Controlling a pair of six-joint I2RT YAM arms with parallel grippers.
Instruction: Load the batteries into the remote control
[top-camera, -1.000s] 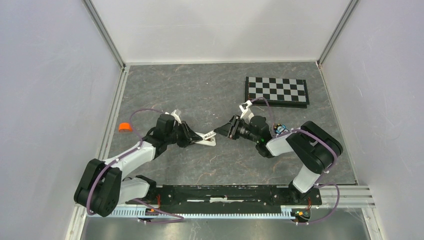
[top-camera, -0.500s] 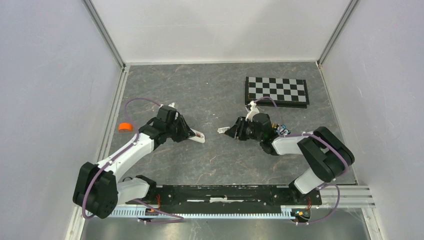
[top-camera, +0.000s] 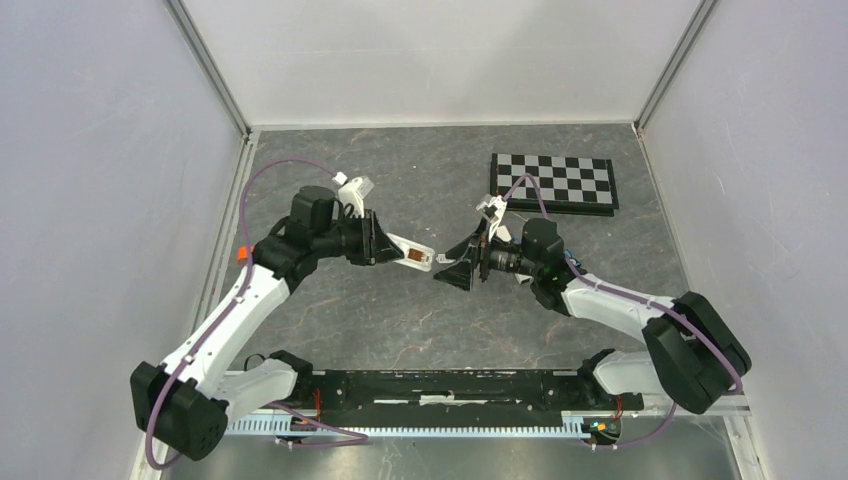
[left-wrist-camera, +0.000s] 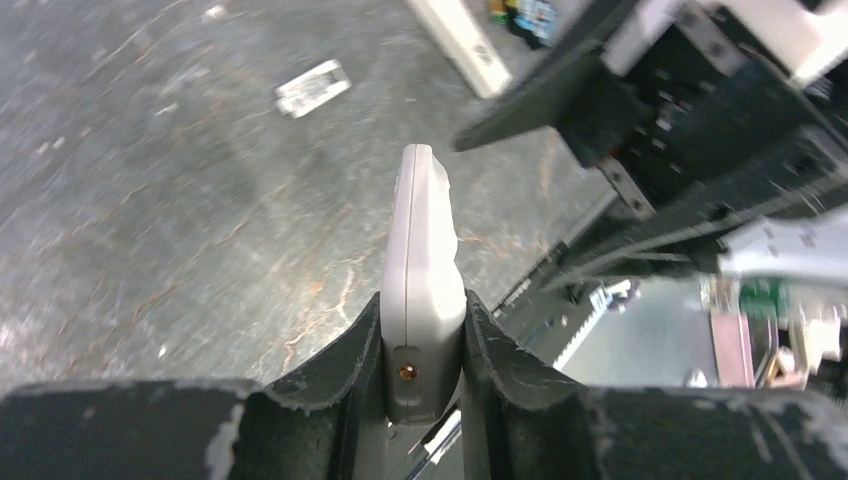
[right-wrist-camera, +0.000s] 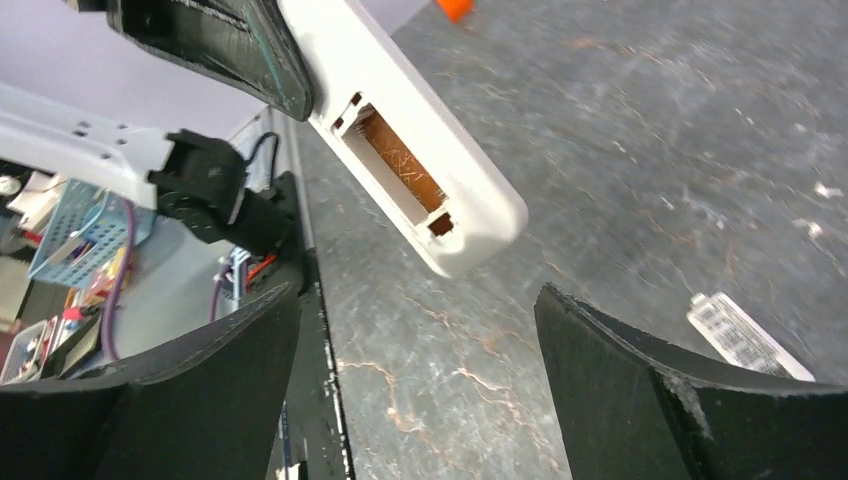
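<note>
The white remote control (top-camera: 414, 258) hangs above the table, gripped at one end by my left gripper (top-camera: 384, 247), which is shut on it. In the left wrist view the remote (left-wrist-camera: 420, 225) stands edge-on between the fingers. From the right wrist, its open battery recess (right-wrist-camera: 398, 160) faces the camera and looks bare. My right gripper (top-camera: 455, 271) hangs open just right of the remote's free end, holding nothing (right-wrist-camera: 420, 385). The batteries (left-wrist-camera: 527, 14) show only as small blurred coloured pieces at the top edge.
A small flat white piece (right-wrist-camera: 744, 336) lies on the table under my right gripper, seen also from the left wrist (left-wrist-camera: 312, 88). A plain white bar (left-wrist-camera: 458, 42) lies beside the batteries. A checkerboard (top-camera: 553, 182) sits at the back right, an orange cap (top-camera: 241, 255) at the left edge.
My right gripper has opened wide and its arm has risen. The left arm has raised the remote and turned it.
</note>
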